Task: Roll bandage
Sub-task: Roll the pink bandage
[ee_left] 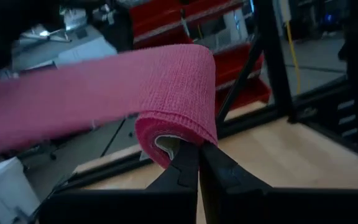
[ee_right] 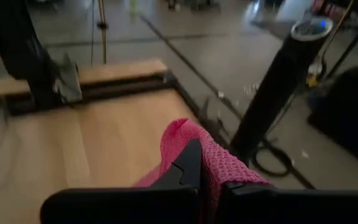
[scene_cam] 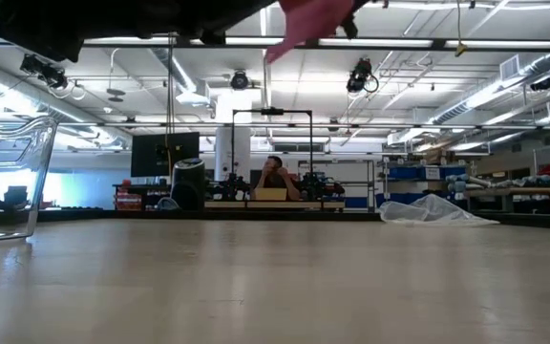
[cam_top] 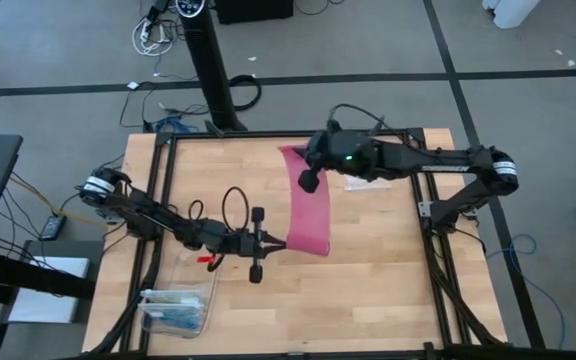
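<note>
The left gripper (ee_left: 197, 163) is pinching the bandage (cam_top: 308, 205) at its rolled end, above the tabletop's middle. The right gripper (ee_right: 209, 180) is clamping the loose end toward the far edge. Being soft, light and stretchy, it is probably best gripped at the ends.

Low view: bandage (scene_cam: 308, 24) cut off at top edge; left gripper out of frame.
</note>
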